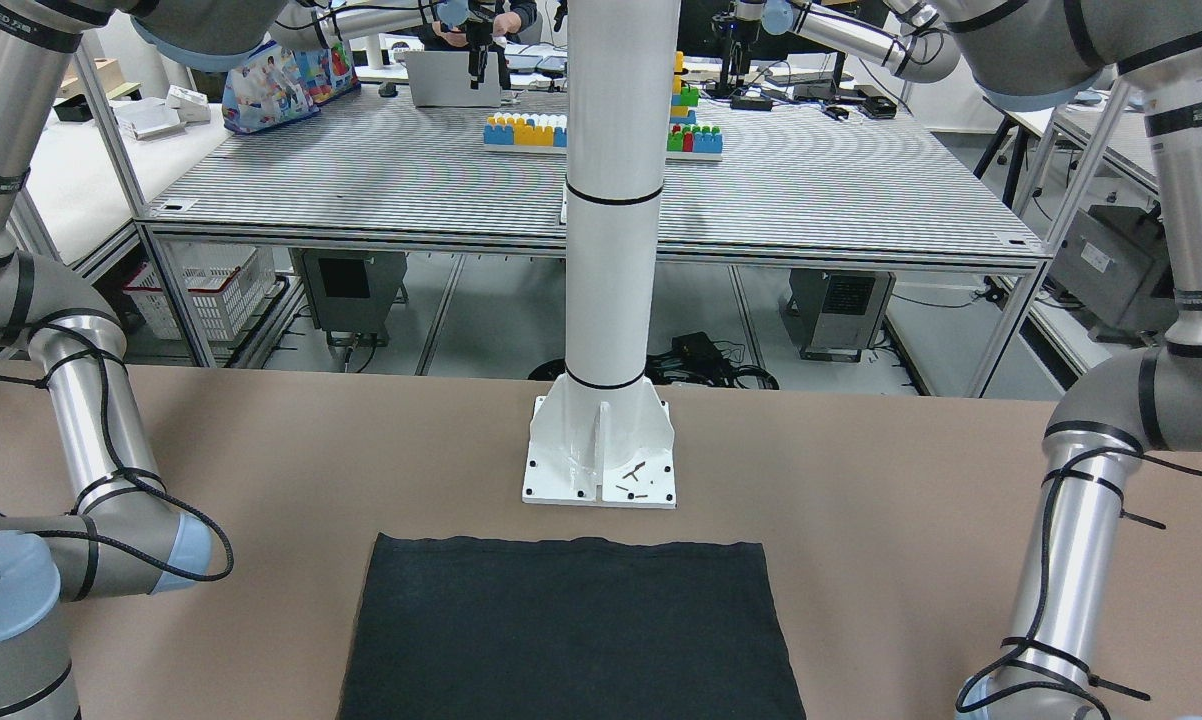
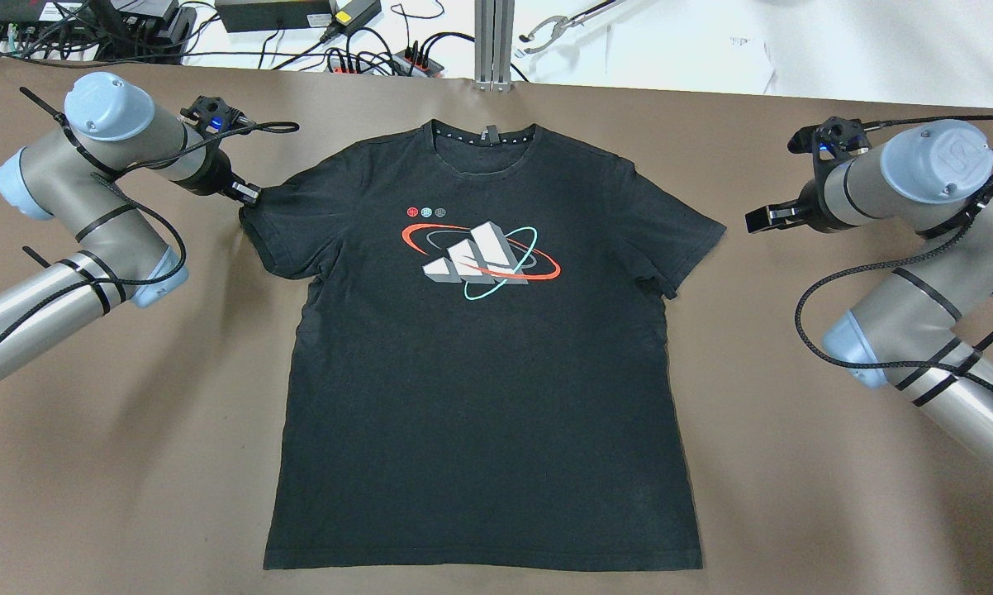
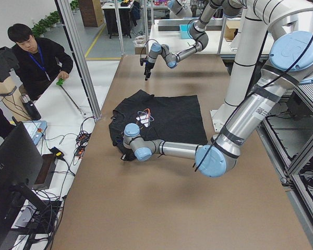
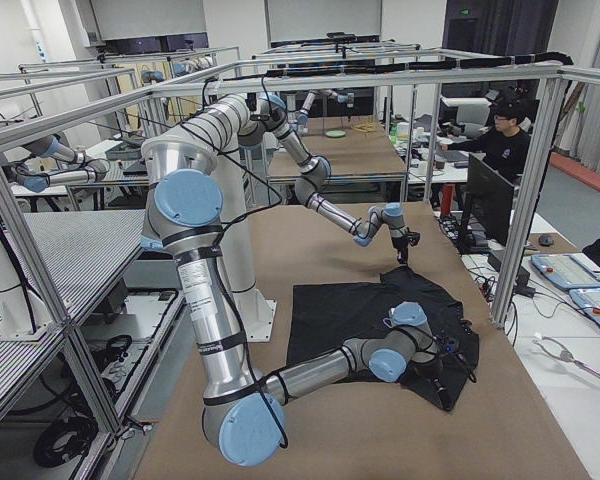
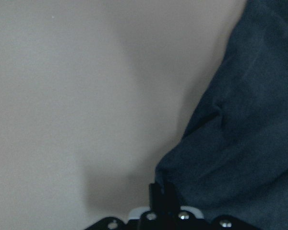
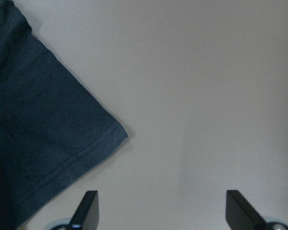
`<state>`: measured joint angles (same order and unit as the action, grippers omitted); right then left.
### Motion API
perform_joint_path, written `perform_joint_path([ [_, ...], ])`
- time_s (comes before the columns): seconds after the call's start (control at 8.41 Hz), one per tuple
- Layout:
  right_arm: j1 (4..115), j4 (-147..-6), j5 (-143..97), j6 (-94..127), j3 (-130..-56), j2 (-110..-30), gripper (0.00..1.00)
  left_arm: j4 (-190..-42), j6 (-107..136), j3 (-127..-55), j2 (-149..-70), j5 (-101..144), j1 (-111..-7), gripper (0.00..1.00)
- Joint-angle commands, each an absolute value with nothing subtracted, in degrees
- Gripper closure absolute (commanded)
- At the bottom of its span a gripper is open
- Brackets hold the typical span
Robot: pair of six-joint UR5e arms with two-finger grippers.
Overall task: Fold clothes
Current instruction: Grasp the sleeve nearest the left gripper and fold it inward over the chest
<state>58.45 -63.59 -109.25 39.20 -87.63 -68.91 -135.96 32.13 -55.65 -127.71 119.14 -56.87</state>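
The black T-shirt (image 2: 480, 372) lay spread flat, print side up, in the middle of the brown table (image 2: 133, 496), collar (image 2: 484, 140) toward the top of the overhead frame and hem along the bottom. Both sleeves were out to the sides, a layout that judged to suit a fold starting from the sleeves. The left gripper (image 2: 247, 195) sat at the upper left of that frame, right at the outer edge of one sleeve (image 2: 277, 223). In its wrist view the fingers showed as a single dark block at the bottom centre, with dark fabric bunched up against it. The jaws therefore appeared pressed together on the sleeve edge, probably to lift it inward. The right gripper (image 2: 761, 216) hung at the upper right, near the other sleeve (image 2: 678, 240) but apart from it. Its wrist view showed the two fingers (image 6: 89, 208) spread wide with only bare table between them and the sleeve corner off to the upper left, so it held nothing, likely waiting to take its side.
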Motion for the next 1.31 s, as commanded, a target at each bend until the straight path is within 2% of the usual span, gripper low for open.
perform_joint_path([
  [0.0,58.4,-63.5,-109.2,39.2,-87.6,-68.9,0.06,-136.0,34.0,-56.9,-127.7,119.2,-57.1,1.0],
  [0.59,58.4,-63.5,-109.2,39.2,-87.7,-69.0,0.06,-135.2,45.8,-63.4,-129.0,119.1,-56.5,1.0],
  [1.19,58.4,-63.5,-109.2,39.1,-87.6,-69.0,0.06,-134.1,59.6,-63.4,-136.8,114.7,-49.3,1.0],
])
